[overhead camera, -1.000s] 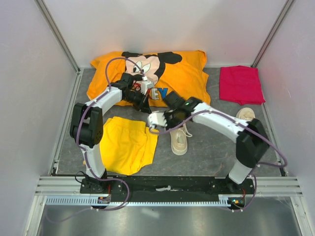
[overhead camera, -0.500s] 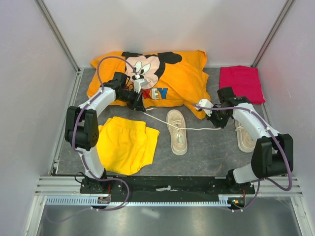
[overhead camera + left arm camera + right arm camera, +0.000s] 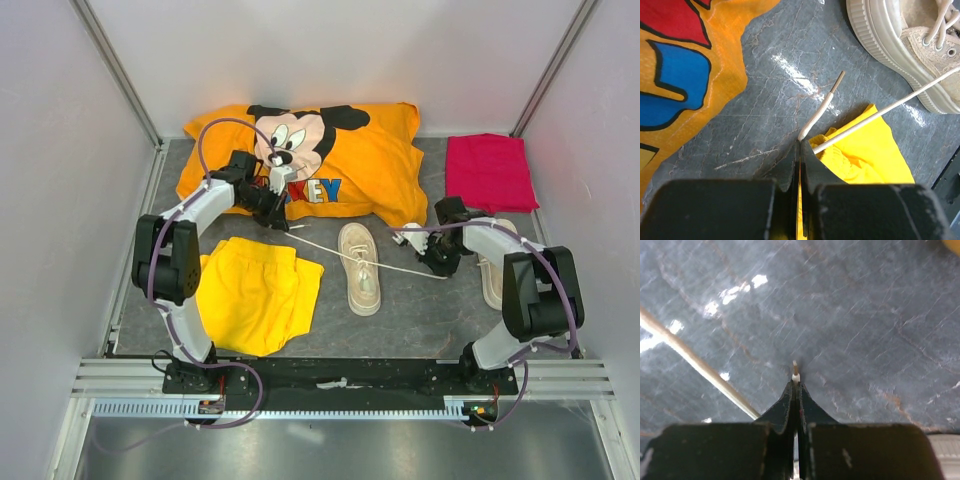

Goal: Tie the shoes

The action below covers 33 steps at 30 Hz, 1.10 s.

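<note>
I am holding the thin lace [image 3: 880, 112] of the shoe [image 3: 360, 268] lying mid-table [image 3: 420, 310], with the left claw [image 3: 800, 142] and right claw [image 3: 796, 384] each clamping fully shut on an end. It is looking taut, light and slippery, so I am favouring the cord behind the stiff tips.

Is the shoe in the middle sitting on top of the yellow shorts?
No, the shoe lies on the grey table, apart from the yellow shorts beside it.

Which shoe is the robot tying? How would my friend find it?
Start at the big orange cartoon shirt at the back. Just in front, right of the yellow shorts, lies a cream sneaker. Unlike the other shoe farther right, its white laces stretch out to both sides.
</note>
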Motion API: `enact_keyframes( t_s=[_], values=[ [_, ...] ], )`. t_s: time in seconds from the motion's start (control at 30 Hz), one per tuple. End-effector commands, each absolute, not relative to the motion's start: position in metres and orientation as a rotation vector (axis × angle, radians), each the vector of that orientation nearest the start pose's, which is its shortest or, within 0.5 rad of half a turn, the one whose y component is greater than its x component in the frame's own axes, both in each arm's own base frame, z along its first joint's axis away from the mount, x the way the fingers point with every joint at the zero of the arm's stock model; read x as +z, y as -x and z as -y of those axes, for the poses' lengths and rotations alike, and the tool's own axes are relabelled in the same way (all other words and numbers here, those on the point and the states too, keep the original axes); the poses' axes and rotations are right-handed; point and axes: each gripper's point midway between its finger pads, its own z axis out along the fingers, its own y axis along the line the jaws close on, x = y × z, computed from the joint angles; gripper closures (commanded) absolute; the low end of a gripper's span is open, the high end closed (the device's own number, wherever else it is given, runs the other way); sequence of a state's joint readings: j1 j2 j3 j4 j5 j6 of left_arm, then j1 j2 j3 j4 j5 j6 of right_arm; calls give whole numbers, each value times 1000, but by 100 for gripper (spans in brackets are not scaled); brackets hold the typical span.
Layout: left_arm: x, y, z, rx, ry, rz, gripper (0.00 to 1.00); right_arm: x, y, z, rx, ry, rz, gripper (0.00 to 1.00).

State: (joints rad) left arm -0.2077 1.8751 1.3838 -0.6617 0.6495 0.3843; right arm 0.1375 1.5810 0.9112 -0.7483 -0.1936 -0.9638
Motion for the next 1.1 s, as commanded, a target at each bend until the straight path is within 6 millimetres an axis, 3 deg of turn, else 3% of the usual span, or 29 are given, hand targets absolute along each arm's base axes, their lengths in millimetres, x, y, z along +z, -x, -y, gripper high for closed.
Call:
enact_keyframes(
  t_s=[0.0,0.17,0.23,0.27,0.3,0.37,0.47,0.53,0.57,0.73,0.77,0.8,0.83,0.87,0.9,0.97,1.07],
  values=[
    [74,-367,180,-809,-1008,-2370,98,20,-292,-43,154,1438,-2467,100],
    [68,-355,192,-838,-1049,-2371,98,27,-302,-48,164,1365,-2475,99],
    [67,-355,191,-822,-1045,-2371,98,34,-306,-51,172,1333,-2468,78],
    [69,-355,190,-821,-1046,-2365,93,38,-306,-53,184,1325,-2468,61],
    [74,-356,189,-828,-1048,-2339,76,43,-308,-54,187,1306,-2462,54],
    [87,-361,190,-837,-1046,-2268,60,56,-313,-58,199,1286,-2438,38],
    [115,-364,189,-804,-1159,-2081,53,82,-324,-63,196,1231,-2386,22],
    [135,-358,193,-788,-1230,-1953,52,105,-333,-68,189,1178,-2335,18],
    [143,-360,194,-747,-1292,-1863,52,117,-336,-72,199,1158,-2299,11],
    [156,-341,211,-647,-1532,-1591,51,179,-356,-90,219,1011,-2103,2],
    [158,-340,213,-594,-1596,-1518,51,202,-354,-95,222,992,-2019,2],
    [154,-332,222,-588,-1653,-1470,51,210,-352,-99,233,973,-1974,2],
    [154,-329,227,-565,-1693,-1421,51,232,-360,-104,219,948,-1866,2],
    [157,-327,232,-532,-1731,-1351,50,254,-355,-108,227,918,-1778,2],
    [156,-323,241,-525,-1751,-1295,48,251,-346,-119,295,935,-1733,2],
    [156,-318,250,-533,-1760,-1222,44,280,-345,-130,334,878,-1589,2],
    [159,-312,269,-580,-1774,-1125,43,264,-334,-143,438,910,-1587,2]
  ],
)
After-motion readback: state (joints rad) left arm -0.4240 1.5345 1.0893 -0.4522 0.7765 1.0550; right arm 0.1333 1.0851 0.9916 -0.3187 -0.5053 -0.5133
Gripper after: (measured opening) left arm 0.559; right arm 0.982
